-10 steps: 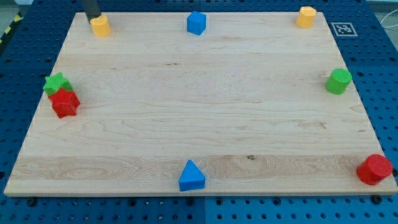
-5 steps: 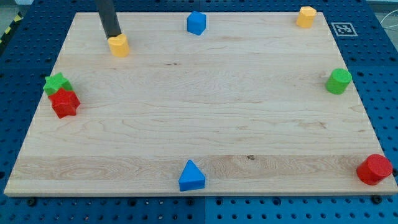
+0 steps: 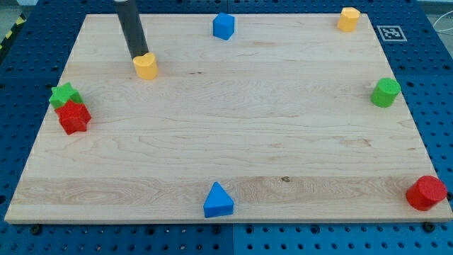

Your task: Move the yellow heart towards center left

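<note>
We have our tip [image 3: 139, 56] down on the wooden board [image 3: 233, 142] in the upper left part of the view, and it sits right against the upper-left edge of the yellow heart [image 3: 145, 66]. We have no jaws to open or close here, just a straight dark rod, so nothing is grasped; the rod simply touches the block from the side. The yellow heart lies well in from the left edge, up toward the view's top, above and to the right of the pair at the left edge. That pair is the green block [image 3: 64, 94] and the red block [image 3: 73, 117], touching each other, green above red. Along the top edge we see the blue block [image 3: 223, 26] near the middle and a second yellow block [image 3: 347, 19] in the top right corner. On the right edge sits a green cylinder [image 3: 386, 93], and down in the bottom right corner a red cylinder [image 3: 426, 193]. At the bottom middle rests a blue triangular block [image 3: 218, 201], well apart from everything else
</note>
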